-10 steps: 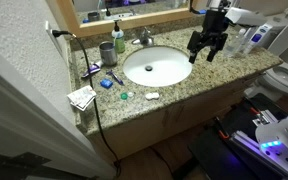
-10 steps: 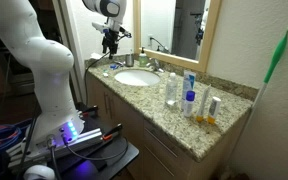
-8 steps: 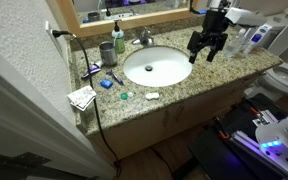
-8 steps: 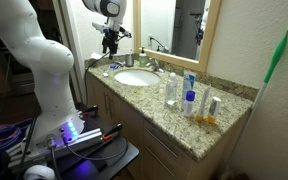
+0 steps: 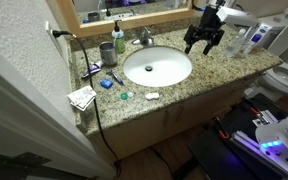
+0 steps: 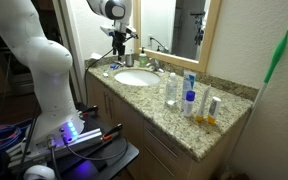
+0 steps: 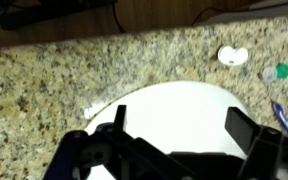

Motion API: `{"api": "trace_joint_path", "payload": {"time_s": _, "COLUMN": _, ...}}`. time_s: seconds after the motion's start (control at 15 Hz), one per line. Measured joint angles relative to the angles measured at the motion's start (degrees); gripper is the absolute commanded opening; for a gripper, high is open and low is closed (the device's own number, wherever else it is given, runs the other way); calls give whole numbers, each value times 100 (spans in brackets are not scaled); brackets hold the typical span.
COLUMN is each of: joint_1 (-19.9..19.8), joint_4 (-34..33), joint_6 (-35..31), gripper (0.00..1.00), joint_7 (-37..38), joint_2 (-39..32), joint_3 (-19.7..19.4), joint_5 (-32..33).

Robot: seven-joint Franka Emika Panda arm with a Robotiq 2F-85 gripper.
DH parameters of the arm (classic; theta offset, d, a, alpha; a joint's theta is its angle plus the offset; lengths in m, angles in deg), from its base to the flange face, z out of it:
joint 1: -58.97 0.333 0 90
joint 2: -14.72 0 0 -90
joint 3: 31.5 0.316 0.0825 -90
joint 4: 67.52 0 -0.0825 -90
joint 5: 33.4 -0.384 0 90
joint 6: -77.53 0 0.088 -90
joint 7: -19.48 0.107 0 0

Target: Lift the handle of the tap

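The chrome tap [image 5: 144,39] stands behind the oval white basin [image 5: 157,67], with its short handle [image 5: 145,34] on top; in this view the handle is small and I cannot tell its position. The tap also shows in an exterior view [image 6: 155,65]. My gripper [image 5: 204,40] hangs open and empty above the counter beside the basin, well away from the tap. It also shows in an exterior view [image 6: 121,48]. In the wrist view my gripper [image 7: 179,125] has its jaws spread wide over the basin [image 7: 179,100]. The tap is out of the wrist view.
A grey metal cup [image 5: 106,50] and a green pump bottle [image 5: 118,37] stand beside the tap. Several bottles [image 5: 250,38] crowd the counter end near my gripper. Small toiletries [image 5: 107,80] and folded paper [image 5: 81,97] lie at the opposite end. A mirror [image 6: 174,25] backs the counter.
My gripper has moved up and toward the back of the counter, a little nearer the mirror. It stays open. Nothing else has moved.
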Motion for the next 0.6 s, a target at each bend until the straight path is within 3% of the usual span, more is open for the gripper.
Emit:
{"api": "trace_joint_path", "payload": {"time_s": 0.27, "joint_1": -363, "joint_4": -363, "joint_6": -1482, "gripper": 100, "joint_7": 5, "joint_2": -688, "joint_3": -367, "joint_5": -59}}
{"api": "trace_joint_path", "payload": {"time_s": 0.6, "joint_1": -395, "joint_4": -624, "joint_6": -1695, "gripper": 100, "joint_7": 101, "joint_2": -941, "joint_3": -425, "joint_5": 81}}
